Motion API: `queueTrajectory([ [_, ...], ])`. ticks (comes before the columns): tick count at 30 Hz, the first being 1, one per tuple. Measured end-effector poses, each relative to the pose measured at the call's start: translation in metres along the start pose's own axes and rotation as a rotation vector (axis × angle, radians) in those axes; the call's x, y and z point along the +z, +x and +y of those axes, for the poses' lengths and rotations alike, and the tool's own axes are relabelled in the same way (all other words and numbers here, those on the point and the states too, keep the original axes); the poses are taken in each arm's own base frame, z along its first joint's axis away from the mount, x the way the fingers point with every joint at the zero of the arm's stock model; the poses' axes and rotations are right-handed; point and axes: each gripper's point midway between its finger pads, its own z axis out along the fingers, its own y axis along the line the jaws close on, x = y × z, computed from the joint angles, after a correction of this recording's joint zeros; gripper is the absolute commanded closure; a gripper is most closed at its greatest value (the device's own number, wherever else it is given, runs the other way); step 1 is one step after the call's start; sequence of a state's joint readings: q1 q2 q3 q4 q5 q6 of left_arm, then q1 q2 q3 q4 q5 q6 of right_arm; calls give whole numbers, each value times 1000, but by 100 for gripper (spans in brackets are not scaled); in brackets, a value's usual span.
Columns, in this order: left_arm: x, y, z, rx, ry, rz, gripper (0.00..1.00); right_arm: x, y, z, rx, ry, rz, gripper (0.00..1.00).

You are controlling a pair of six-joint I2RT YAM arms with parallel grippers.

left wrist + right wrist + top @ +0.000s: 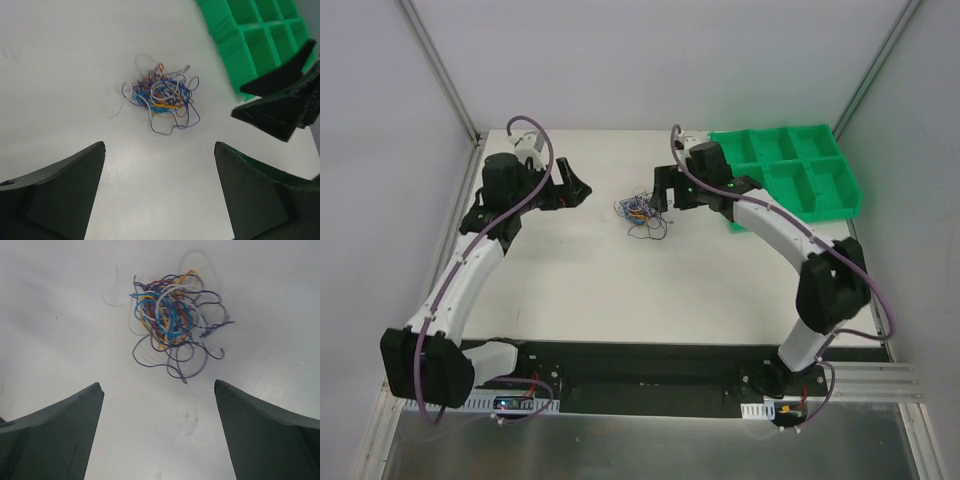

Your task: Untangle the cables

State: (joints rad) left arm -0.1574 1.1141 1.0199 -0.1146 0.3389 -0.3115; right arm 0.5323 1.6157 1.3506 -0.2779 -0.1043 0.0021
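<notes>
Nearest, over bare white bench (620, 290): left gripper (160, 195), spread wide, gripping nothing, facing the tangle from the left. Opposite, from the right: right gripper (159, 435), likewise gaping and empty, just beside the wires. Between the two, flat on the bench: the cables (640, 211), one small knotted clump of blue, red, orange, yellow, white and dark strands, loose loops straying outward, touched by neither gripper. Farther right, toward the back: green compartment tray (798, 160), apart from the clump.
</notes>
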Motion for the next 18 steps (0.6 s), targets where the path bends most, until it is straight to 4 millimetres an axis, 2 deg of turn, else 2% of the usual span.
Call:
queueTrajectory([
  [3, 20, 34, -2, -141, 41, 145, 9, 41, 20, 25, -5, -106, 100, 4],
  [6, 23, 77, -4, -237, 53, 265, 9, 67, 48, 29, -7, -125, 181, 1],
  [7, 22, 90, -5, -262, 57, 300, 8, 74, 55, 27, -11, -114, 200, 5],
  [9, 20, 109, -9, -300, 66, 350, 9, 88, 64, 19, -26, -86, 222, 25],
  [12, 19, 122, -13, -332, 78, 381, 12, 107, 64, 13, -54, -77, 232, 69],
  [13, 19, 125, -14, -340, 80, 385, 13, 110, 63, 13, -64, -81, 232, 80],
  [16, 21, 130, -15, -354, 83, 386, 18, 107, 73, 17, -73, -95, 243, 91],
  [18, 22, 132, -16, -357, 86, 385, 19, 91, 99, 25, -84, -118, 269, 90],
])
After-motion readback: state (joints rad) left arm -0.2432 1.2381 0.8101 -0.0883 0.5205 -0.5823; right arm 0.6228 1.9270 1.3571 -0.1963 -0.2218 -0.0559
